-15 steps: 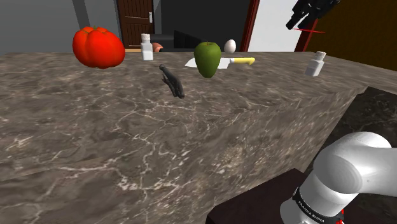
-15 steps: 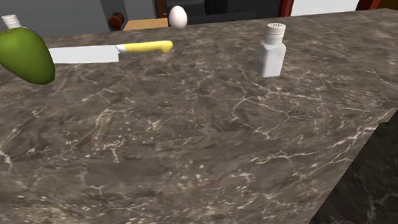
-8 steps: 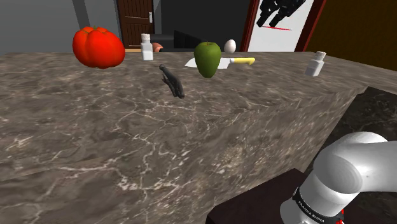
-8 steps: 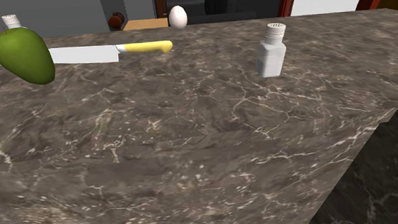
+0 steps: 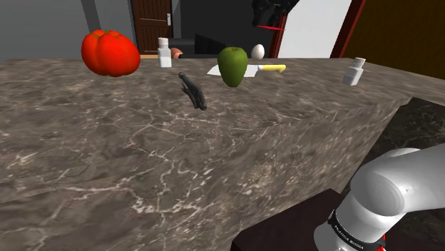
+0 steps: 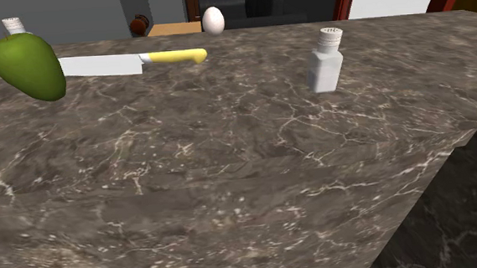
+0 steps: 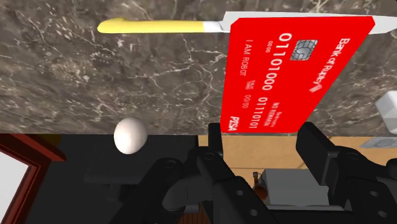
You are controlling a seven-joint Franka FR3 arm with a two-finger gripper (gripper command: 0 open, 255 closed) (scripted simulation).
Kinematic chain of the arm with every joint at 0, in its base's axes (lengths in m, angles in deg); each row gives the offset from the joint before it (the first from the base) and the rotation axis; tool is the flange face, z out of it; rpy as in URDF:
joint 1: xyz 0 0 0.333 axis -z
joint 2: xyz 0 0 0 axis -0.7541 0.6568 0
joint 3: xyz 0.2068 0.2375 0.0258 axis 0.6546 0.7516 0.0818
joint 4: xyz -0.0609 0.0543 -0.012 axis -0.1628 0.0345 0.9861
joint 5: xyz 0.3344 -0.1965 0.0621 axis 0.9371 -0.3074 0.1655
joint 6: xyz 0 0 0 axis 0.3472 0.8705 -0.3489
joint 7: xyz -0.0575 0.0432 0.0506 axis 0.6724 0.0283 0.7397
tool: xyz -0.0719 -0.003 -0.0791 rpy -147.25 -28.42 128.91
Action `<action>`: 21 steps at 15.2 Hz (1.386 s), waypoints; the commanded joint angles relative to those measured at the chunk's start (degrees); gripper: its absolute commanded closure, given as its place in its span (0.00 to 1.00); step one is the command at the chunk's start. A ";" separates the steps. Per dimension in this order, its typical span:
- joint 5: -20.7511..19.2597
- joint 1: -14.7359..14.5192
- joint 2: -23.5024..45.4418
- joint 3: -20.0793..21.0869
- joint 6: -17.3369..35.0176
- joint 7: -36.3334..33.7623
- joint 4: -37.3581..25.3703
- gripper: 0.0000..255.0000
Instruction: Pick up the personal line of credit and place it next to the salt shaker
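Note:
The red bank card (image 7: 289,70) is clasped between my gripper's (image 7: 266,141) black fingers (image 7: 215,139), with its printed face toward the wrist camera. In the shoulder view the gripper (image 5: 269,16) hangs high above the counter's far edge, over the egg (image 5: 257,50), and the card (image 5: 268,26) shows as a thin red line under it. The white salt shaker (image 5: 353,71) stands upright near the counter's right end, well to the right of the gripper. It also stands alone on bare marble in the second exterior view (image 6: 325,59).
On the marble counter (image 5: 142,164) are a big red tomato-like fruit (image 5: 110,53), a white bottle (image 5: 165,52), a black tool (image 5: 192,90), a green apple (image 5: 232,65) and a yellow-handled knife (image 5: 271,68). Below the card lie the knife (image 7: 153,26) and egg (image 7: 130,135).
The gripper, still holding the red card, has swung along the top of the shoulder view from the far right toward the left, ending above the egg. Nothing on the counter moved.

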 commanded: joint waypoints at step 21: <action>-34.30 -12.44 61.55 19.86 -15.36 -21.68 -67.42 1.00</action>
